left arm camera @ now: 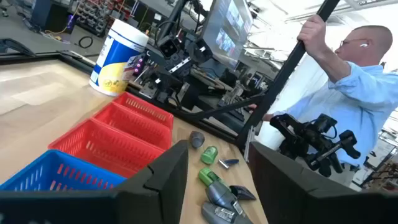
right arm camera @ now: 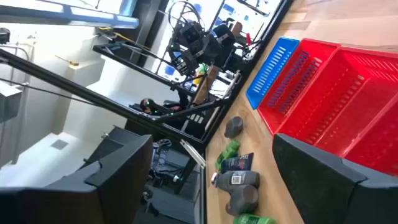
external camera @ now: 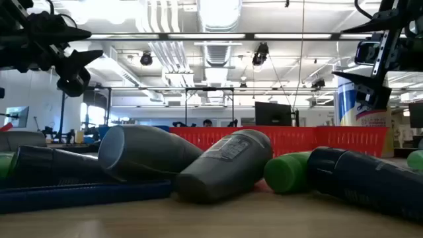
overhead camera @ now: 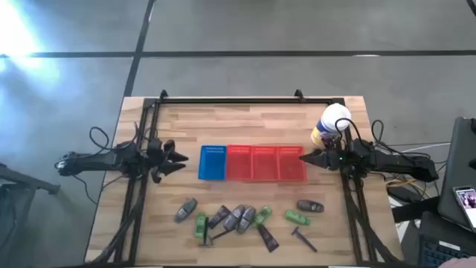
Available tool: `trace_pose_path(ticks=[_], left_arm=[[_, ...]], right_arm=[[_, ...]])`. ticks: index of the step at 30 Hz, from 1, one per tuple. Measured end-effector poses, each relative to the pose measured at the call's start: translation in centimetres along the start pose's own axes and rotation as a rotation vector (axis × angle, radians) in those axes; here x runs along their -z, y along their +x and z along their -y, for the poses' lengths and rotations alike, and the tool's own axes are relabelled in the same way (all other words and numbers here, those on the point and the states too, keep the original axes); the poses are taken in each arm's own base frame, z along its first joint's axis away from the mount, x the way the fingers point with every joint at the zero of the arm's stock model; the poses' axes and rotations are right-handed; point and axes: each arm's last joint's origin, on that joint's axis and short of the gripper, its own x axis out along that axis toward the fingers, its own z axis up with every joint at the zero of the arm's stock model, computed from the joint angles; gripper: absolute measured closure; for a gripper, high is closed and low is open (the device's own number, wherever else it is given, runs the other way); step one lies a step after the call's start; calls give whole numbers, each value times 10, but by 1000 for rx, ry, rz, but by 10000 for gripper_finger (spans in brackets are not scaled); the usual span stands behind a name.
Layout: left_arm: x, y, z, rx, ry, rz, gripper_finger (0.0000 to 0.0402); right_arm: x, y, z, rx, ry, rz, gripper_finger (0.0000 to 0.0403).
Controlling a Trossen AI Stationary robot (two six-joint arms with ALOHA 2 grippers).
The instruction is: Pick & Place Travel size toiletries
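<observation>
The travel size toiletries lie loose on the wood near the table's near edge. Among them are grey oval sticks [overhead camera: 186,210] [overhead camera: 310,205], green little bottles [overhead camera: 201,225] [overhead camera: 297,217], dark brown tubes [overhead camera: 268,237] and a thin razor [overhead camera: 303,239]. Up close in the low view I see grey sticks [external camera: 228,165] and a green cap [external camera: 287,173]. My left gripper [overhead camera: 177,158] [left arm camera: 217,149] hovers open, left of the blue basket [overhead camera: 212,162]. My right gripper [overhead camera: 305,157] [right arm camera: 211,142] hovers open at the right end of the red baskets [overhead camera: 265,163]. Neither touches anything.
The blue basket and the row of red baskets stand mid-table between the two grippers. A white-and-yellow round canister [overhead camera: 331,125] stands upright beside my right arm. A black frame rail [overhead camera: 230,99] edges the far side. A person [left arm camera: 364,68] stands on the table's near side, one hand on a pole.
</observation>
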Motion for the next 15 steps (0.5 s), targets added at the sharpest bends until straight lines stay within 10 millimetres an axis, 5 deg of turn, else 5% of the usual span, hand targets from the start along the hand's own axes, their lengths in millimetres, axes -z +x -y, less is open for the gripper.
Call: trace_pose_path(ticks=[15], left_arm=[[0,0,0,0,0,0,227]], right_arm=[[0,0,0,1,1,0,48]])
